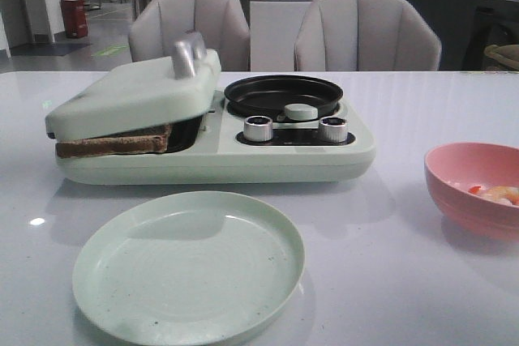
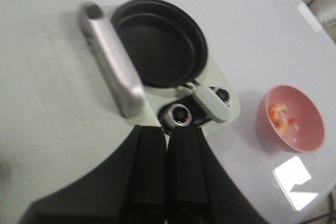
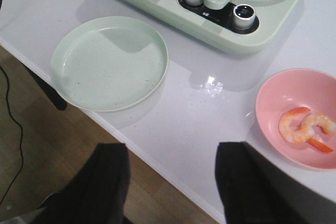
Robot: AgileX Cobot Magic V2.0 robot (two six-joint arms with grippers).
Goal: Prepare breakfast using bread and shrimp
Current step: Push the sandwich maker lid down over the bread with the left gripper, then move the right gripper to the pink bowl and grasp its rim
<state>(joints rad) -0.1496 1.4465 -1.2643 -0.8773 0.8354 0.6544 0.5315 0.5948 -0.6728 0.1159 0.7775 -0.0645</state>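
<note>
My left jaws (image 2: 167, 182) hang pressed together over the cooker's lid (image 1: 134, 91), right jaws (image 3: 170, 182) spread. Bread (image 1: 113, 143) props that lid ajar; shrimp (image 3: 304, 129) in the pink bowl (image 3: 278, 98) could slip when pinched.

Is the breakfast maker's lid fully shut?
No. The lid sits tilted and propped slightly open on the bread, whose brown crust sticks out under its front edge.
</note>
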